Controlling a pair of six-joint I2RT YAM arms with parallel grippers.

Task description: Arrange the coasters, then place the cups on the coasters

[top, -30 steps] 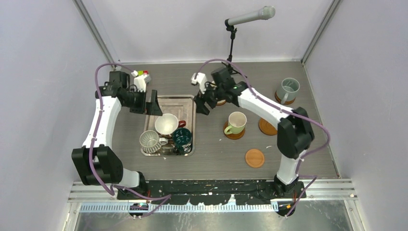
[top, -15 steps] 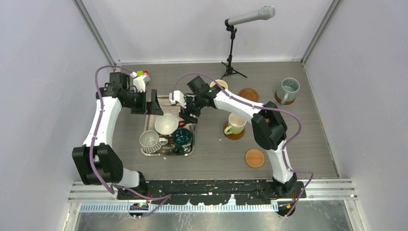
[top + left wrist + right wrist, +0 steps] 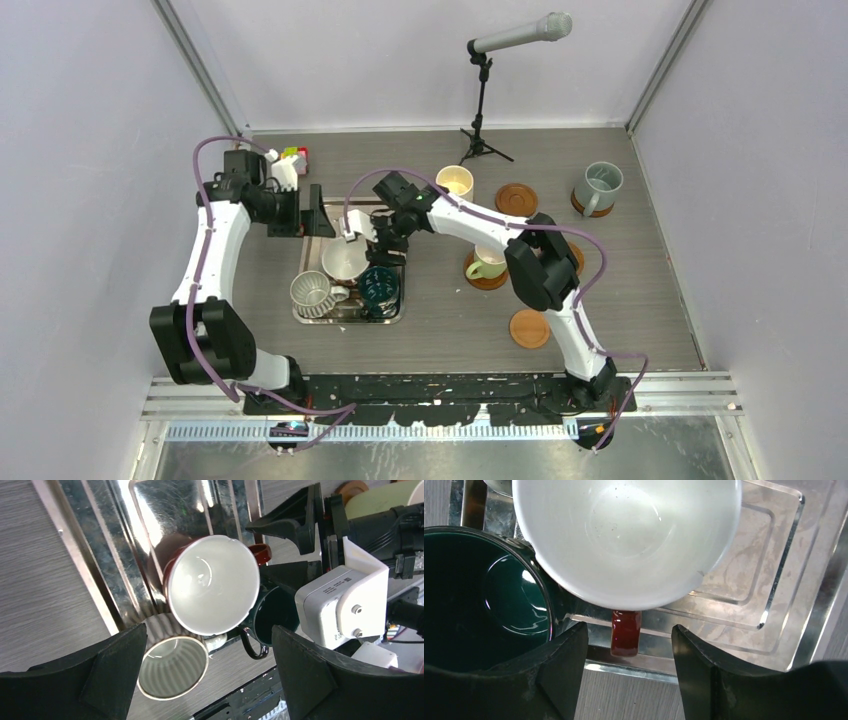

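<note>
Reaching across from the right, the right tool [image 3: 628, 632] is held low over the tray [image 3: 774, 555]. Its fingers [image 3: 564, 675] are spread on either side of the handle [image 3: 625, 637] of the red mug [image 3: 624, 535], with a gap seen on both sides and nothing pinched. The red mug is kept in the middle of the tray, white inside upward, with the teal mug [image 3: 380, 286] just beside it at the near right and the ribbed mug [image 3: 311, 293] at the near left. The left tool [image 3: 207, 645] is held above the tray's far left edge, spread wide and empty. On the surface [image 3: 640, 300] right of the tray, the green mug [image 3: 490, 258] is set on a coaster [image 3: 470, 281], and the grey mug [image 3: 603, 183] is set on another at the far right. The cream mug [image 3: 455, 183] is placed far of the tray's right end; whether a disc lies under it cannot be told. A bare far coaster [image 3: 516, 198] is seen just beside it, and a bare near coaster [image 3: 529, 328] lies towards the arm bases.
</note>
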